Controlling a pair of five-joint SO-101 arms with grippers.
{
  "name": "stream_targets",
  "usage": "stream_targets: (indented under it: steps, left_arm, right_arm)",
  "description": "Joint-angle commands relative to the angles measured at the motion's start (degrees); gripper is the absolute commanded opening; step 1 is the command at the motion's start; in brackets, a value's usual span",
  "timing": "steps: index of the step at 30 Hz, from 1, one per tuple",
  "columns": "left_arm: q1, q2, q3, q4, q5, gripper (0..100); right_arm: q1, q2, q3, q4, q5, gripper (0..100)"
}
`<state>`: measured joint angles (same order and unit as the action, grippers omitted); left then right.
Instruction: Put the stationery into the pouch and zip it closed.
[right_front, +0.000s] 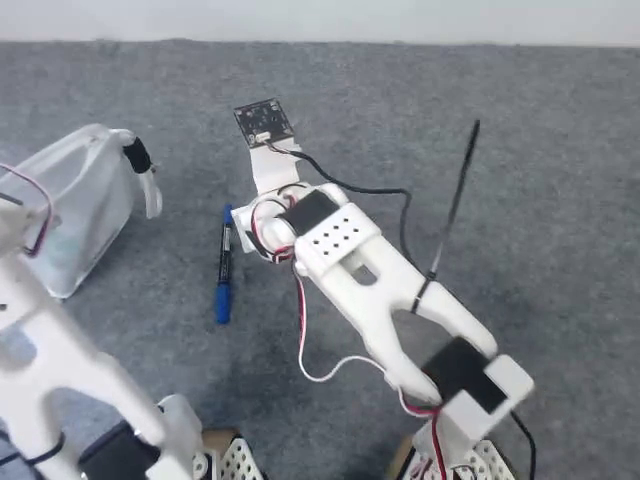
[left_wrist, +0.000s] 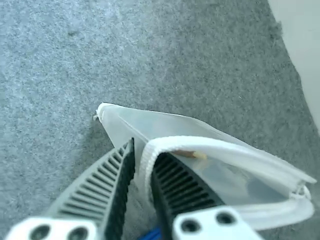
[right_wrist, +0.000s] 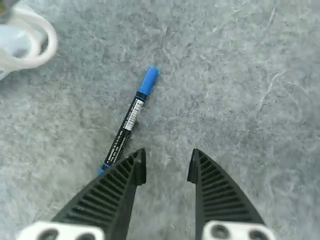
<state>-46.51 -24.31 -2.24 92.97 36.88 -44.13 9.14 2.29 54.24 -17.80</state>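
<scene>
Right hand (right_wrist: 167, 165) hangs low over the bench (right_wrist: 240, 75), fingers spread, nothing between them. The blue marker (right_wrist: 129, 120) lies flat on the bench and outside the gap. Its near end is just beside one finger (right_wrist: 120, 190), and its barrel runs obliquely away from the hand, on the side toward the pouch (right_front: 75, 205). In the high view we place the marker between the pouch and the right hand, well apart from the pouch.

Left hand (left_wrist: 142, 150) is pinching the pouch's white rim, with the mouth held open.

We judge the right arm the nearer one. Before closing, it needs a sideways shift toward the pouch and a wrist turn so the fingers straddle the barrel crosswise.
</scene>
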Motion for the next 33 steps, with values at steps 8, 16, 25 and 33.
stream_targets:
  steps: [8,16,25,33]
  left_arm:
    - [-5.19,-0.79,-4.18,-1.85,4.13,1]
    - [-4.92,-0.79,-4.18,-1.67,4.13,1]
    - [-5.10,-0.79,-4.18,-1.85,4.13,1]
    - [-5.19,-0.79,-4.18,-1.76,4.13,1]
  right_arm:
    - [-4.00,4.53,-6.07,-0.13,1.05,13.8]
    - [-5.67,7.87,-7.21,-0.13,1.05,13.8]
    - [-6.46,10.15,-7.21,-5.32,0.70,13.8]
    - [-6.37,15.96,-12.22,-7.43,-1.76,13.8]
